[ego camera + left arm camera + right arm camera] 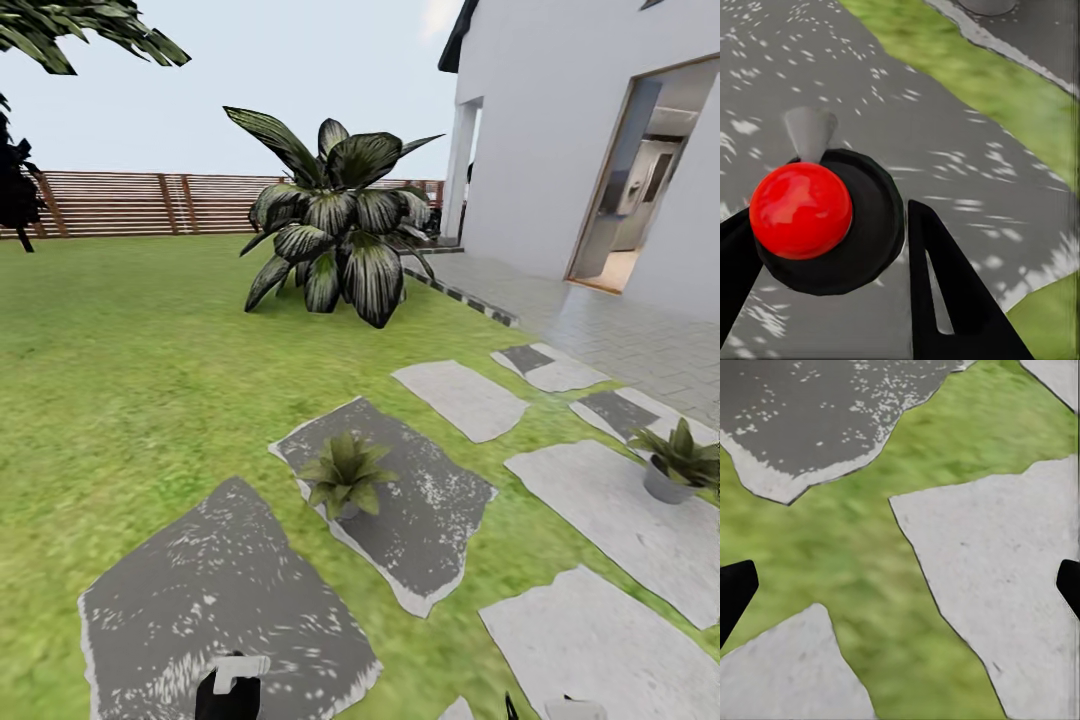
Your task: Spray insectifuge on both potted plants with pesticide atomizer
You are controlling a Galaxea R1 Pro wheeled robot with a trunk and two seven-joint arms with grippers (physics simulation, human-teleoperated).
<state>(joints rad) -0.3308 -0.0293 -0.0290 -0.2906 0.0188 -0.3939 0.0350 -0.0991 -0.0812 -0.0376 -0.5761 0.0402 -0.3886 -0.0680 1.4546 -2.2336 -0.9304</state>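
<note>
My left gripper is shut on the pesticide atomizer, seen from above as a dark round top with a red ball and a pale nozzle. It hangs over a dark grey stepping stone. In the head view the atomizer shows at the bottom edge. One potted plant stands on the dark stone just ahead of it. The other potted plant stands on a pale stone at the right. My right gripper is open over grass and pale stones.
A big dark plant with striped leaves grows mid-lawn. Behind it runs a brown slatted fence. A white house with an open doorway and a paved path stands at the right. Lawn stretches to the left.
</note>
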